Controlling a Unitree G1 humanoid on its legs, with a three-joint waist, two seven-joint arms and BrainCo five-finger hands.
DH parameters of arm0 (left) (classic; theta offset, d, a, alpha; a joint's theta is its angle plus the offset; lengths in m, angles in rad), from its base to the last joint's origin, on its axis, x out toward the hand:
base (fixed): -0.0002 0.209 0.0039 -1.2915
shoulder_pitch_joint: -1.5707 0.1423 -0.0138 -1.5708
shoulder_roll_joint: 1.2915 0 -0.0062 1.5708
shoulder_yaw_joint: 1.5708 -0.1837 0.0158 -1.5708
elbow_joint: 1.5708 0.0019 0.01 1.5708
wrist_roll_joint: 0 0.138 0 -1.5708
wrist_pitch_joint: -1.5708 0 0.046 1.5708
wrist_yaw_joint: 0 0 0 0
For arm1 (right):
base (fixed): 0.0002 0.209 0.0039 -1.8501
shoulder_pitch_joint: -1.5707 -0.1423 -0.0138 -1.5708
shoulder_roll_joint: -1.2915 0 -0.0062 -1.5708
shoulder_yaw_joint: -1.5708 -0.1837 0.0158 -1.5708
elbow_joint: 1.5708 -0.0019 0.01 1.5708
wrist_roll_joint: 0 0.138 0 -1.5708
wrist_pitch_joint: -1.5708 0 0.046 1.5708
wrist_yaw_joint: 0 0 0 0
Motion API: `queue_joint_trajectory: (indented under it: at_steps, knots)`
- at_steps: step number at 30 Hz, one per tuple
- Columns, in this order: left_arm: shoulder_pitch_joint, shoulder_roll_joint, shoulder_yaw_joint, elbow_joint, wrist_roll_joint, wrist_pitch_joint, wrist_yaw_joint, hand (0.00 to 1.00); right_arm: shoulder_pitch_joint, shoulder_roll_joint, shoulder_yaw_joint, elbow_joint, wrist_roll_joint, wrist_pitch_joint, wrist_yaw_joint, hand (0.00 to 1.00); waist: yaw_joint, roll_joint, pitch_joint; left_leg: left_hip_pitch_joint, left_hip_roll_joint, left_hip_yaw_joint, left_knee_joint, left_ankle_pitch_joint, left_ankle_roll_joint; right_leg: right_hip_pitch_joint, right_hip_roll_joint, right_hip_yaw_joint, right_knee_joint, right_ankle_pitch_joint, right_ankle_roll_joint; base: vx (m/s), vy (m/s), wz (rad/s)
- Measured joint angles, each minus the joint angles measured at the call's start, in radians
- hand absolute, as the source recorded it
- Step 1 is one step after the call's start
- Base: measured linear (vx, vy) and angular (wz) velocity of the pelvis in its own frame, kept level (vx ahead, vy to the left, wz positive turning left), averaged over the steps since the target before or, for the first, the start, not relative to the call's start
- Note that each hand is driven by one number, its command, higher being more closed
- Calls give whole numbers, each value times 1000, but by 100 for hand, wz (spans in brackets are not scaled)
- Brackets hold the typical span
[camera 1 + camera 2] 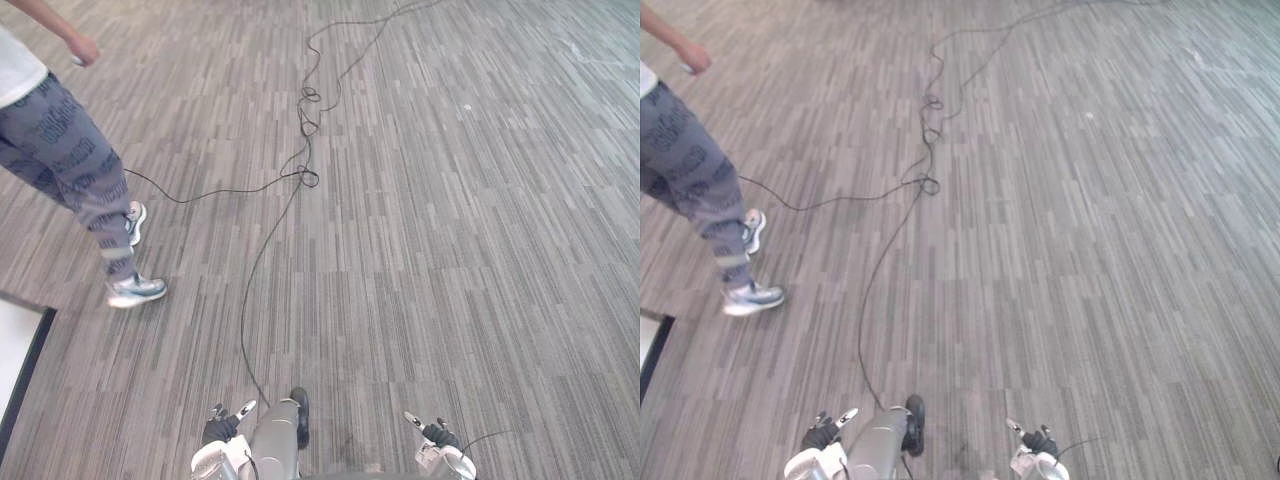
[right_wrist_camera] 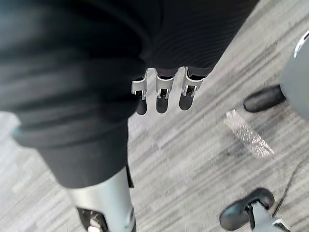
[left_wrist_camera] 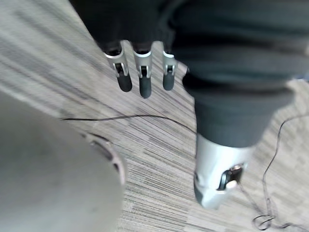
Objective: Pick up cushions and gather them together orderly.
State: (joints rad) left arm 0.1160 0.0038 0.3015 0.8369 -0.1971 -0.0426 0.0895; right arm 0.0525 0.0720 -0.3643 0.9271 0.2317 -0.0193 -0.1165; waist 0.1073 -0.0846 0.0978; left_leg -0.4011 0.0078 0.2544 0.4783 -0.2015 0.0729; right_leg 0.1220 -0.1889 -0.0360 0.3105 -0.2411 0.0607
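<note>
Head view: my left hand (image 1: 222,428) and right hand (image 1: 437,434) hang low over the carpet (image 1: 450,250). A person (image 1: 70,160) steps near its left edge, by a white dark-rimmed slab (image 1: 15,350); cushion or not, I cannot tell. Left wrist: fingers (image 3: 144,77) straight, spread, empty. Right wrist: fingers (image 2: 161,94) likewise loose, empty.

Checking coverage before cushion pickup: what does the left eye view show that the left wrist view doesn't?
Left eye adds: a person at the left, a white dark-edged panel at the lower-left edge, the right hand. Left wrist adds: the left hand close up, fingers straight, holding nothing. Both: the left hand and striped grey carpet.
</note>
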Motion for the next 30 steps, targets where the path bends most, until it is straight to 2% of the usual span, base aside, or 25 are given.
queue_joint_trajectory:
  at_steps: [1,3,5,6,7,9,10,11,12,13,14,15,16,17,18,19,20,21,22,23,25,27,28,29,30]
  knots:
    - [-4,9,-10,3,0,5,1,0,0,4,-1,-4,-4,0,0,0,0,-8,3,41,-7,7,-7,-8,13,-19,-5,18,88,41,29,588,258,-14]
    - [-6,23,-49,31,1,9,1,0,2,-4,2,-12,-37,-1,18,0,2,0,14,209,-5,7,-62,-68,13,-158,9,74,507,224,106,603,245,-38]
    - [-26,25,-54,48,1,11,1,0,20,-4,5,-15,-38,-7,19,0,-15,9,22,343,-10,-4,-117,-114,3,-281,14,35,804,191,87,465,122,-3]
    - [-42,11,-54,53,1,12,1,0,33,-3,5,-19,-38,-7,19,0,-29,15,24,427,-10,-17,-175,-136,0,-377,17,-24,886,143,39,528,87,9]
    - [-53,1,-54,61,0,12,1,0,35,-3,2,-38,-40,-6,19,0,-37,17,24,472,-10,-18,-212,-145,-4,-439,17,-64,890,109,15,443,56,2]
    - [-76,-23,-51,82,1,15,1,0,28,2,-14,-67,-58,-12,20,0,-66,24,29,566,2,-22,-273,-185,-14,-576,36,-178,749,37,-1,450,22,-1]
    - [-81,-27,-49,87,1,15,0,0,28,-6,-20,-67,-66,-14,19,0,-71,25,29,586,7,-24,-281,-192,-19,-599,46,-204,681,31,-2,483,-19,16]
    - [-99,-34,-45,101,2,15,0,0,28,-10,-31,-59,-73,-17,19,0,-86,32,33,634,18,-34,-306,-206,-20,-622,73,-247,492,40,-23,582,-64,39]
    - [-109,-42,-45,111,3,15,-1,0,27,-18,-34,-45,-74,-19,19,0,-100,43,34,670,31,-53,-328,-211,-23,-629,106,-261,336,70,-40,852,-132,74]
    - [-112,-35,-49,121,9,12,-5,0,26,-25,-40,-30,-74,-20,19,0,-117,46,37,721,30,-138,-326,-210,-27,-619,181,-215,60,222,-95,739,-118,60]
    - [-110,-36,-47,122,10,12,-5,0,32,-26,-41,-25,-74,-19,19,0,-118,49,38,726,36,-151,-322,-211,-28,-612,192,-206,47,264,-121,798,-141,38]
    - [-112,-49,-36,136,16,15,-5,0,9,-43,-46,-12,-77,-20,21,0,-117,102,37,738,78,-209,-286,-201,-37,-582,227,-228,40,297,-175,636,-90,10]
    - [-118,-59,-5,135,22,15,-9,0,-15,-44,-59,-8,-85,-17,20,0,-107,116,42,704,81,-250,-208,-123,-114,-579,217,-233,92,246,-191,947,-146,13]
    - [-122,-66,-4,133,22,14,-9,0,-14,-45,-65,-8,-92,-16,20,0,-105,118,44,691,68,-270,-160,-53,-115,-571,205,-237,124,220,-188,927,-146,27]
    - [-121,-76,-4,132,28,15,-8,0,-10,-54,-64,-9,-111,-13,20,0,-108,129,54,654,50,-286,-20,86,-134,-508,195,-253,134,169,-183,923,-146,19]
    - [-90,-76,7,119,30,13,-9,0,-5,-67,-41,-11,-113,-10,18,0,-105,150,57,529,79,-287,298,192,-234,-369,214,-244,52,116,-175,760,-76,16]
    - [-90,-76,11,117,30,13,-9,0,-6,-67,-39,-11,-112,-10,18,0,-105,152,58,513,84,-281,340,184,-237,-354,218,-241,41,111,-178,721,-6,-3]
    - [-93,-75,38,105,30,11,-9,0,-11,-65,-18,-9,-112,-10,18,0,-97,151,70,416,114,-234,514,131,-207,-268,241,-215,-6,69,-179,540,23,-13]
    - [-92,-69,43,99,30,10,-9,0,-17,-62,-2,-8,-110,-10,18,0,-90,142,80,360,130,-209,584,88,-164,-219,247,-198,-28,46,-187,636,17,-34]
    - [-82,-58,36,93,30,10,-10,0,-20,-46,23,-5,-105,-7,18,0,-68,123,89,271,144,-166,624,29,-123,-147,249,-160,-61,16,-180,481,11,-47]
    - [-67,-53,34,44,29,7,-14,0,-22,-24,43,3,-102,-5,18,0,-39,103,89,152,163,-102,568,-44,-111,-62,243,-114,-113,-5,-161,558,55,-81]
    - [-37,-46,35,18,29,5,-13,0,-33,2,72,3,-91,-2,19,0,-27,98,89,37,166,-66,319,-81,-108,43,212,-33,-163,-45,-121,753,203,-105]
    - [-26,-46,36,17,29,5,-12,0,-30,2,70,4,-81,1,20,0,-26,95,89,23,149,-75,200,-72,-110,75,189,-9,-170,-63,-102,842,342,-92]
    - [-20,-46,37,13,22,1,-12,0,-28,4,58,5,-73,1,19,0,-22,87,81,14,119,-109,42,13,-135,106,154,25,-177,-98,-76,727,344,-96]
    - [-12,-42,35,9,21,-3,-12,0,-22,3,56,6,-73,2,18,0,-9,72,68,21,88,-107,26,77,-133,122,119,74,-171,-117,-63,748,365,-85]
